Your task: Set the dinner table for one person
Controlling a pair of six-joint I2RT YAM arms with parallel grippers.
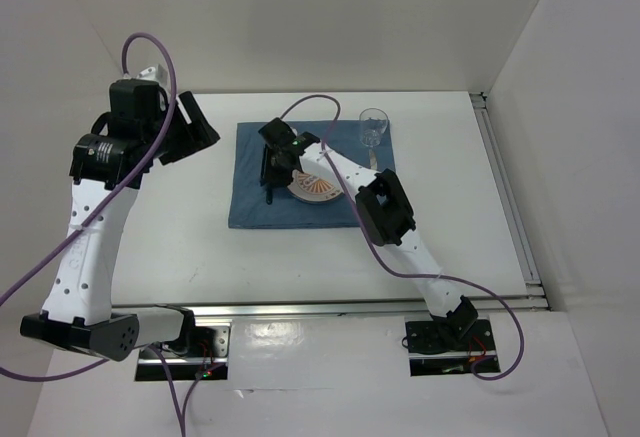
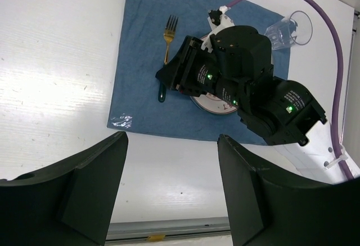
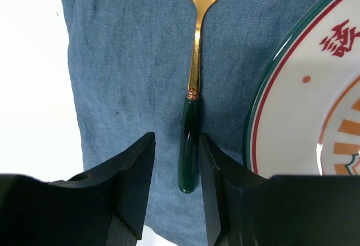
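Carrying everything: we see the large flat matte white rectangular surface (image 1: 180,237) filling most of the overhead view, with the cloth and the tableware lying toward its far middle.
Cloth: a blue rectangular cloth placemat (image 1: 250,207) lies flat on the surface.
Plate: a round white plate with a green rim and red-and-orange pattern (image 1: 318,190) sits on the placemat; from overhead we find it partly hidden by the right arm.
Fork: a fork with gold tines and a dark green handle (image 3: 194,77) lies flat on the placemat just left of the plate, apart from its rim, with the tines pointing toward the far edge.
Glass: a clear glass (image 1: 374,127) stands at the far right corner of the placemat.
Right arm: the right end effector (image 3: 177,139) sits low over the placemat, spread, with its fingers (image 3: 129,189) on either side of the green handle. We see blue cloth between the left finger and the handle. The right finger is just beside the handle, and we cannot tell whether it touches.
Left arm: the left end effector (image 2: 171,189) hangs above the surface to the left of the placemat, spread wide with nothing between its fingers.
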